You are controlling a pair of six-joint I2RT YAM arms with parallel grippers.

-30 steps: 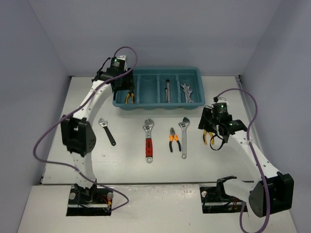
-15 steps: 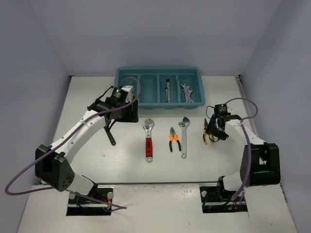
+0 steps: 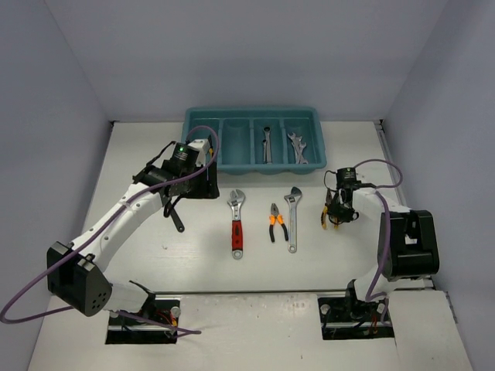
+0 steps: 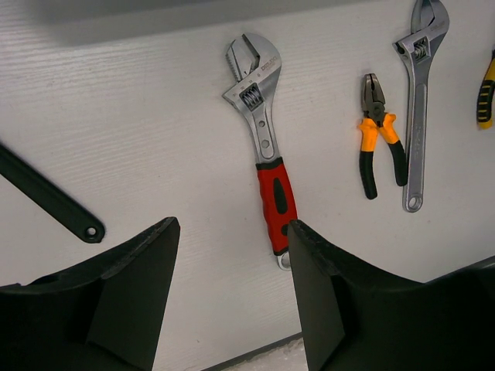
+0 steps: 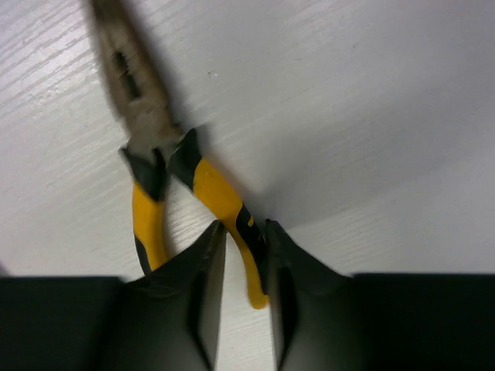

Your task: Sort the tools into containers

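Observation:
The teal tray (image 3: 203, 124) stands at the back, with silver spanners in its third (image 3: 267, 144) and fourth (image 3: 298, 148) compartments. On the table lie a black wrench (image 3: 175, 217), a red-handled wrench (image 3: 237, 224), orange pliers (image 3: 278, 222) and a silver adjustable wrench (image 3: 292, 219). My left gripper (image 3: 197, 187) hangs open and empty above the table left of the red-handled wrench (image 4: 263, 147), as its wrist view (image 4: 232, 228) shows. My right gripper (image 3: 334, 212) is closed on one handle of the yellow pliers (image 5: 216, 193), whose nose is blurred.
The left arm hides part of the tray's leftmost compartment and the black wrench's head. The black wrench's handle (image 4: 46, 197), the orange pliers (image 4: 379, 143) and the silver wrench (image 4: 418, 100) show in the left wrist view. Grey walls enclose the table.

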